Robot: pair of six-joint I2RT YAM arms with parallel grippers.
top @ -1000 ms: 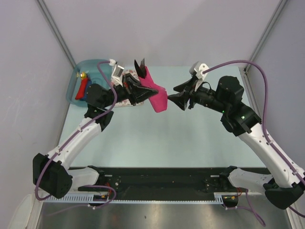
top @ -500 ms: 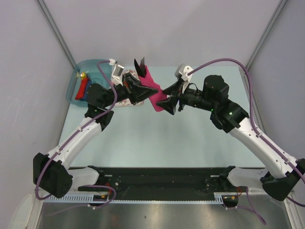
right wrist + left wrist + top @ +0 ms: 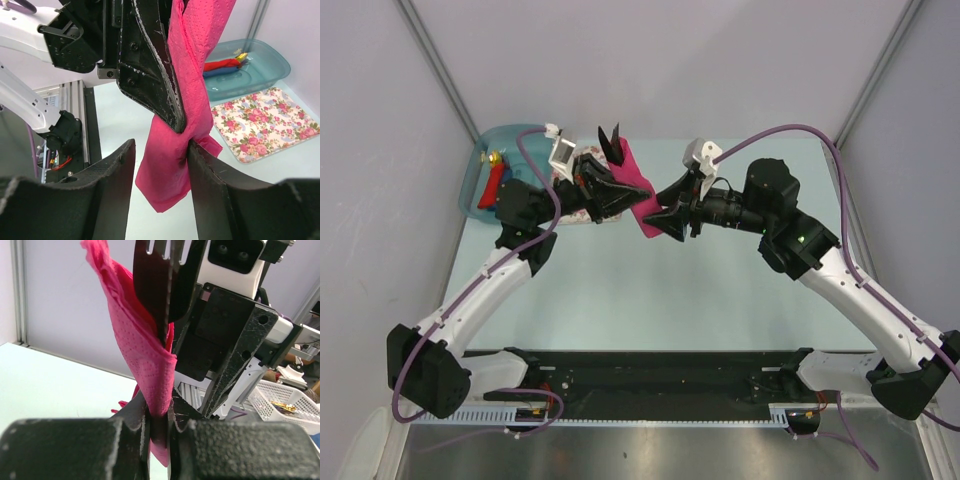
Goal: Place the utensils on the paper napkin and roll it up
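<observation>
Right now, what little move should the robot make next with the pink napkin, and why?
Probably close the right hand on the napkin's hanging lower end. That hand sits open around the end without pinching it, while the left hand clamps the napkin higher up, with the fork tines poking out the top. A second grip would likely let both hands tighten the roll.

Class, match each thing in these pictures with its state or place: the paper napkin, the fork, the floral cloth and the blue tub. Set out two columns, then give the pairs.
1. paper napkin
2. fork
3. floral cloth
4. blue tub

A. lies flat on the table
B. holds the red and blue rolls
C. pinched in the left gripper, off the table
D. dark tines poke out past the napkin's end

Pairs: 1-C, 2-D, 3-A, 4-B
</observation>
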